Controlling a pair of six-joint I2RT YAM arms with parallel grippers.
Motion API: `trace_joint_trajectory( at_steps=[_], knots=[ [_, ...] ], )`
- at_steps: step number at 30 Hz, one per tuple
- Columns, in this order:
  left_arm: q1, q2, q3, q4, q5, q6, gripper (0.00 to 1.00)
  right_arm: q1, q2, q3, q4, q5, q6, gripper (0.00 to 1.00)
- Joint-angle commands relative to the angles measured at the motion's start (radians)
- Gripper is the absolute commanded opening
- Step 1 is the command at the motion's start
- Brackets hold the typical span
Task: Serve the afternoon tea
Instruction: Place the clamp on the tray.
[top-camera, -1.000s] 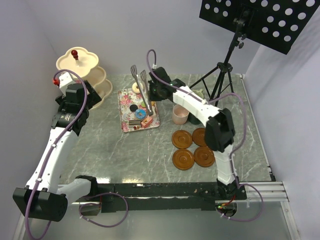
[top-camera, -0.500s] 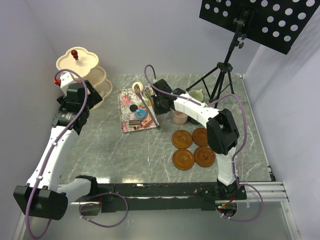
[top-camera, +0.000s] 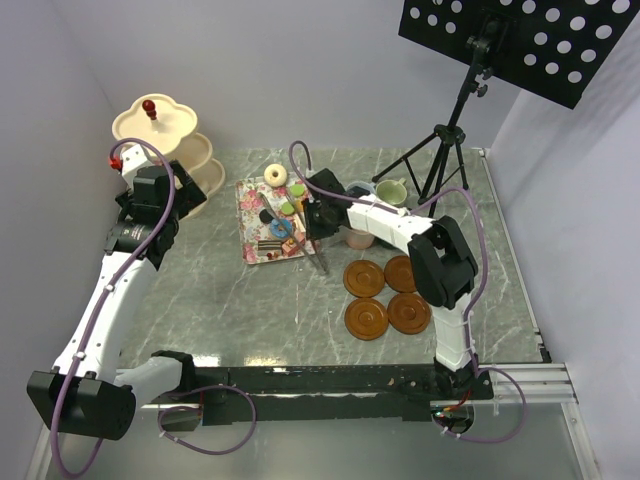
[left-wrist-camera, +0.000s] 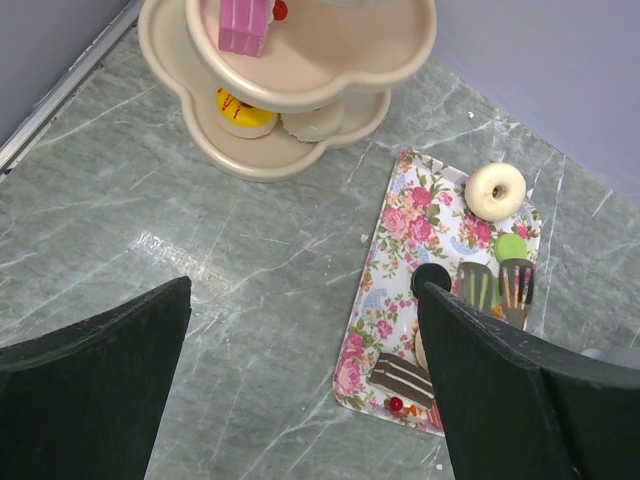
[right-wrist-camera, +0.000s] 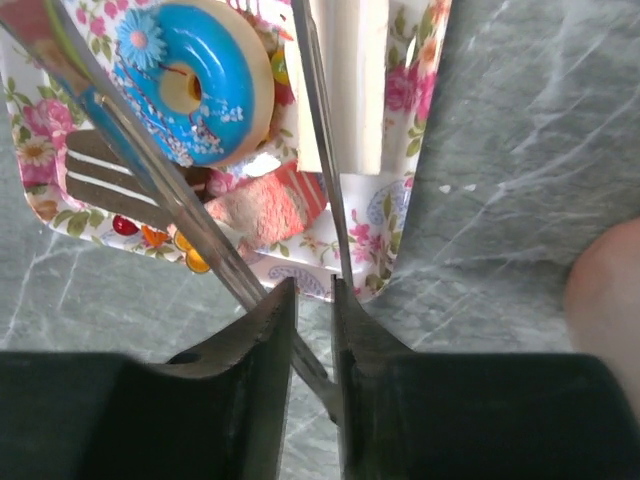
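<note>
so the right gripper (top-camera: 318, 213) has just swung the metal tongs (right-wrist-camera: 200, 232) down from upright. they now lie low across the floral tray (left-wrist-camera: 400, 215), right beside the blue donut (right-wrist-camera: 195, 85). its jaws are only a crack apart and look to have just let go of the handle end. the left gripper (left-wrist-camera: 303, 300) hangs wide open and empty near the cream stand (left-wrist-camera: 300, 70), which already carries a few cakes. my guess is it's lining up to grab another cake.
</note>
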Motion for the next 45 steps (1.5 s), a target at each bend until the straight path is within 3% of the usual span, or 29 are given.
trace_joint_trajectory(
  at_steps=[1, 7, 15, 24, 29, 45],
  knots=[
    [-0.003, -0.007, 0.002, 0.03, 0.014, -0.018, 1.0, -0.022, -0.02, -0.057, 0.084, -0.05, 0.013, 0.4],
    [-0.003, -0.005, 0.002, 0.031, 0.022, -0.018, 1.0, -0.042, -0.125, -0.23, 0.246, -0.107, 0.003, 0.84],
    [-0.003, -0.007, 0.003, 0.028, 0.02, -0.017, 1.0, -0.076, -0.195, -0.363, 0.401, -0.182, -0.005, 0.97],
    [-0.003, -0.001, 0.006, 0.03, 0.019, -0.017, 1.0, -0.059, -0.242, -0.35, 0.462, -0.188, -0.037, 0.97],
    [-0.003, -0.001, 0.006, 0.033, 0.017, -0.015, 1.0, -0.027, -0.172, -0.251, 0.342, -0.13, -0.098, 0.97],
    [-0.003, -0.001, 0.008, 0.03, 0.016, -0.015, 1.0, 0.027, 0.005, -0.097, 0.179, -0.067, -0.204, 0.92]
  ],
)
